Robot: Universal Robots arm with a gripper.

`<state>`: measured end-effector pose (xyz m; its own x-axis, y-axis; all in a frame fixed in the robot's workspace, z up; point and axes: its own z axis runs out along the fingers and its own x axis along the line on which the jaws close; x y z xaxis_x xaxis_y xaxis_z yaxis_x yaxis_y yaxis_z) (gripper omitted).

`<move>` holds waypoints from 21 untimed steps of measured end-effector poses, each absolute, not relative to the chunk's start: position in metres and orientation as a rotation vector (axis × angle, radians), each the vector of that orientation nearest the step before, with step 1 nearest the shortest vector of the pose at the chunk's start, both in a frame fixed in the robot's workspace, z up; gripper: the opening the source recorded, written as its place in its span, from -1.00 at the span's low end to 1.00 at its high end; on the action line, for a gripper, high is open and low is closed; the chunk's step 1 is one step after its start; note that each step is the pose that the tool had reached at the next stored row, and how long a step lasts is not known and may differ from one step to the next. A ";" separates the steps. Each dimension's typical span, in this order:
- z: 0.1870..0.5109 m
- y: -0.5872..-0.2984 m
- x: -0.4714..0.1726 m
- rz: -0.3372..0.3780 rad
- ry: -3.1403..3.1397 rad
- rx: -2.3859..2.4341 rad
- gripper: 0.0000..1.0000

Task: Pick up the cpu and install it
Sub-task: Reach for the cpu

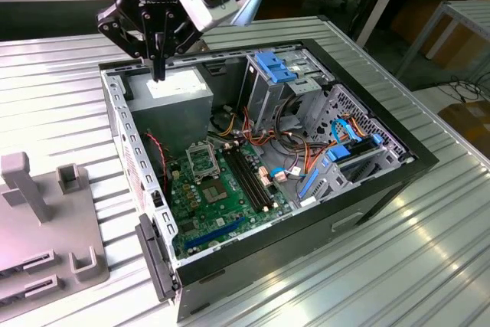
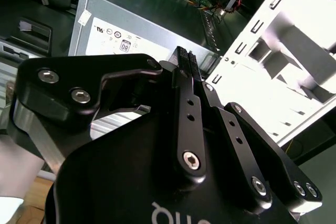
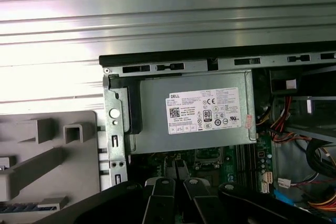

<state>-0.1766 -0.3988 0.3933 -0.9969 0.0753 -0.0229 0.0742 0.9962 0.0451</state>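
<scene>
At the exterior view's left, a grey fixture [image 1: 46,220] is being carried by the ribbed table [image 1: 429,266]. Further right, the gripper [image 1: 158,76] is being held with its fingers pressed together and nothing seen between them, above the power supply [image 1: 172,97] at the rim of the case [image 1: 306,227]. The cpu is not being made out with certainty. It may be sitting in the socket [image 1: 200,160], so its facing and long axis cannot be told. If lowered here, the fingers are being risked against the top of the power supply.
</scene>
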 end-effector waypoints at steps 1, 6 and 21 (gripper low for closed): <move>0.393 -0.399 -0.177 0.069 3.114 0.117 -0.70; 0.393 -0.399 -0.180 0.069 3.114 0.117 -0.70; 0.393 -0.399 -0.188 0.069 3.114 0.117 -0.70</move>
<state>-0.1879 -0.3989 0.3932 -0.9969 0.0753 -0.0229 0.0742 0.9962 0.0451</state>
